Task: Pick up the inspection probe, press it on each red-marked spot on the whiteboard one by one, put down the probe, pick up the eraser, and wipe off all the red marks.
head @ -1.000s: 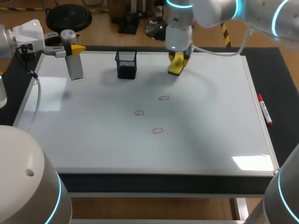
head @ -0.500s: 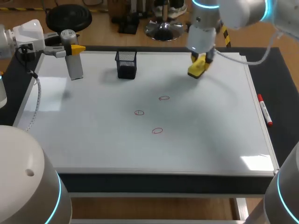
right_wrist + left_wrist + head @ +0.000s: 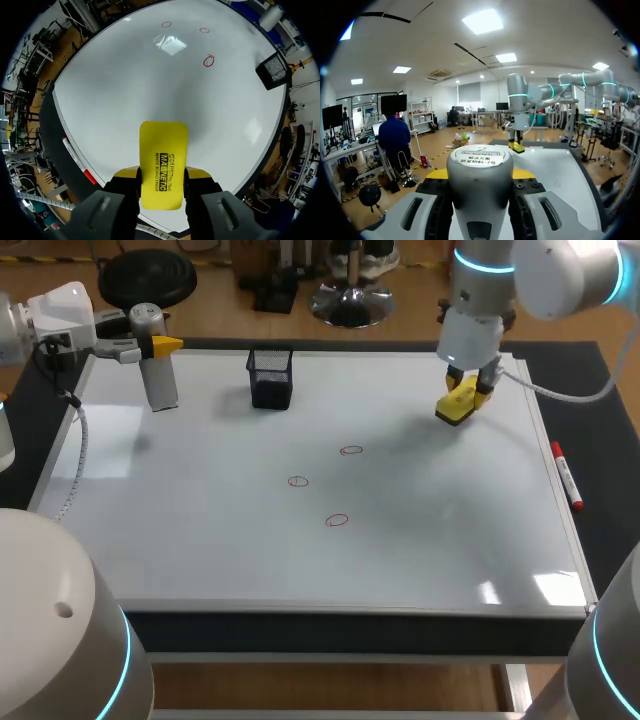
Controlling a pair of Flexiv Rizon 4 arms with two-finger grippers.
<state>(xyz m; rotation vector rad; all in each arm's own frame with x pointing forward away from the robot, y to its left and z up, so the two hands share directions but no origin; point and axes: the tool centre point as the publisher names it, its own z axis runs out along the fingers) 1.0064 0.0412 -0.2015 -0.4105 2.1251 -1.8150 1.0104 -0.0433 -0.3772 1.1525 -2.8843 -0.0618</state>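
Over the white whiteboard [image 3: 200, 540], far right, the right gripper [image 3: 469, 389] clamped the yellow block eraser [image 3: 453, 411], well apart from three red circled marks [image 3: 298, 481], and the left gripper [image 3: 152, 343] clasped the grey cylindrical probe [image 3: 160, 385]; a tilted wipe could skip marks.

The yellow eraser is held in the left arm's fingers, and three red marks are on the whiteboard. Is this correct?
Not the left arm: the right wrist view shows the yellow eraser between the right arm's fingers. The three red marks are on the whiteboard, as you say.
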